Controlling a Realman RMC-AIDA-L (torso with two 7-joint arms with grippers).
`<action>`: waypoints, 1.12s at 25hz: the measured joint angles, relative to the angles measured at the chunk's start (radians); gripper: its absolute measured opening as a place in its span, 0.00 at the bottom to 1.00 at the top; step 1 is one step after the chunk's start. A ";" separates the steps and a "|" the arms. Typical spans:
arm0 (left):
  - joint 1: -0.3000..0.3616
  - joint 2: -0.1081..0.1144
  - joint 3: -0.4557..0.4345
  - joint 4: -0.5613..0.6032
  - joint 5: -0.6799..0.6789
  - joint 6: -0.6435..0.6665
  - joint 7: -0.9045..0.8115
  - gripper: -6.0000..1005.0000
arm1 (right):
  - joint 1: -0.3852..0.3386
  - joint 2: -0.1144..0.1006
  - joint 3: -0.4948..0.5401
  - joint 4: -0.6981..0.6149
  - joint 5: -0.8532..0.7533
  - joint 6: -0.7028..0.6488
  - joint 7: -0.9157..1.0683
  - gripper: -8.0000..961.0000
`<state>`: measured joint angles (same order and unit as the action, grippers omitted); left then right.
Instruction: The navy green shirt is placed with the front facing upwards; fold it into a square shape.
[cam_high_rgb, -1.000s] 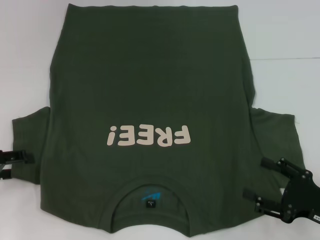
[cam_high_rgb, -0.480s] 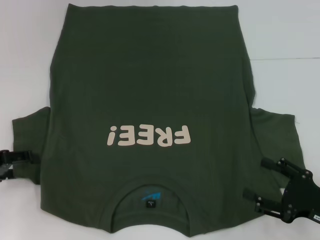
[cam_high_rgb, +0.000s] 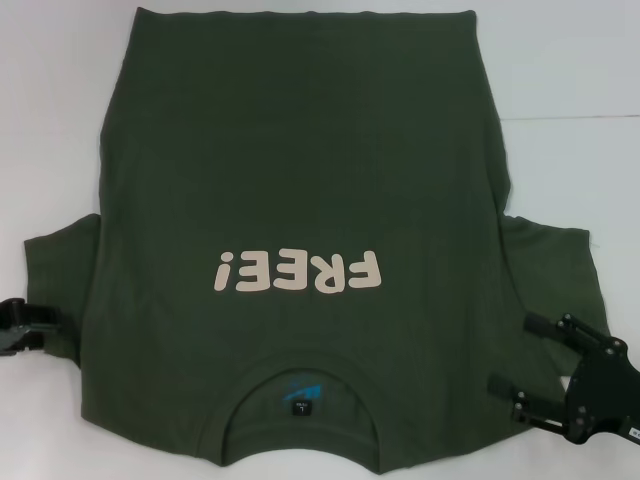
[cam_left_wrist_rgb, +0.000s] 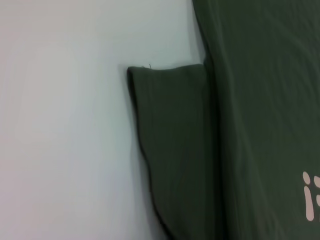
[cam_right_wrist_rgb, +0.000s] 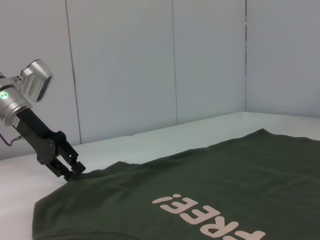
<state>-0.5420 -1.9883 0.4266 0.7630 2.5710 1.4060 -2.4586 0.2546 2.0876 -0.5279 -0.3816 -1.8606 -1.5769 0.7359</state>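
Left gripper lowers beside shirt (cam_high_rgb: 300, 180).

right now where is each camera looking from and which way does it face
Head view: from above, looking down at the navy green shirt on the white table; left gripper and right gripper show at the sleeves.
Left wrist view: close above the shirt's left sleeve; no robot parts show.
Right wrist view: low, across the shirt at the left gripper.
All share the FREE! lettering.

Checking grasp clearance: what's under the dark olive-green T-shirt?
The dark olive-green T-shirt lies flat, front up, on the white table, which shows all around it. Whatever lies beneath the fabric is covered. The left gripper and right gripper sit at its sleeves.
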 joint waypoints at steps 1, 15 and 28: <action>-0.001 0.000 0.005 0.000 0.000 0.000 0.000 0.62 | 0.000 0.000 0.001 0.000 0.000 0.000 0.000 0.96; -0.008 -0.002 0.021 0.005 0.014 -0.011 -0.002 0.22 | 0.000 0.000 0.008 0.002 0.000 -0.008 0.000 0.96; -0.013 -0.001 0.031 0.009 0.020 -0.003 -0.004 0.08 | 0.000 0.000 0.008 0.004 0.000 -0.009 0.000 0.96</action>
<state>-0.5553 -1.9890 0.4574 0.7719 2.5907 1.4032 -2.4622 0.2546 2.0876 -0.5200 -0.3772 -1.8607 -1.5862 0.7363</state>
